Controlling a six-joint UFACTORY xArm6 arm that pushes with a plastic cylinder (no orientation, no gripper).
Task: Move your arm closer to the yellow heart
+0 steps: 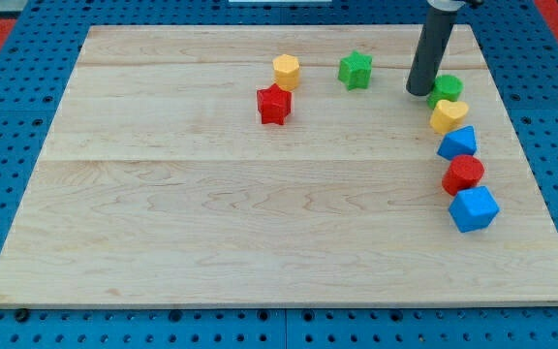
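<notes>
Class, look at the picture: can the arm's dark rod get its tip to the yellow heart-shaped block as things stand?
Probably yes. My tip is just up-left of the yellow heart-shaped block; only the green block lies close beside that short path.

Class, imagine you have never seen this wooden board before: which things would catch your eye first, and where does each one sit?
First the dark rod, coming down from the view's top right, my tip just left of the green block. Next a curved line of blocks down the right edge: below the green block, the yellow heart, a blue block, a red block, and a larger blue block. Near top centre sit a red star, yellow hexagon and green star.
</notes>
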